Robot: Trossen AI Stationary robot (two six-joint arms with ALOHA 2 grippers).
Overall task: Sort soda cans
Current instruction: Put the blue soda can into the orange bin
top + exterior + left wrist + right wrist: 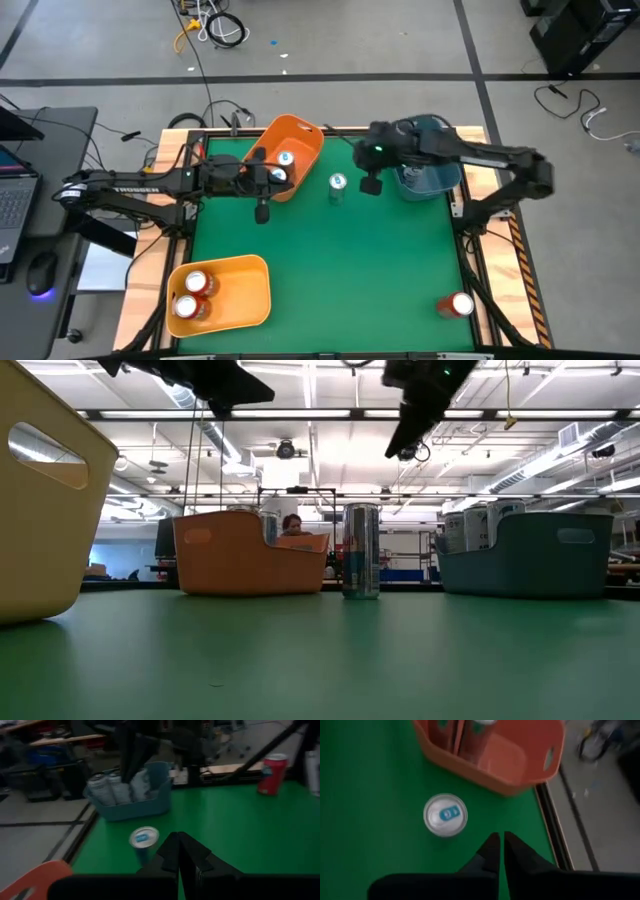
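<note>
One white-and-light-blue can (337, 183) stands upright on the green table between the orange bin (300, 140) and the blue bin (440, 180). It also shows in the low view as a can (361, 550). My left gripper (262, 212) hangs shut above the table beside the orange bin, left of that can (143, 839). My right gripper (371, 186) hovers shut just right of the can (445, 815). Two white-blue cans (283, 166) sit in the orange bin. Silver-white cans (117, 787) stand in the blue bin. Two red cans (191, 294) are in the yellow bin (250, 290). Another red can (458, 305) stands near the table's near right corner.
The three bins sit along the table's far edge and near left corner, and open green surface lies in the middle (340, 270). Wooden rails (520, 270) border the table. A laptop and mouse (40, 272) lie off the left side, and cables run on the floor beyond.
</note>
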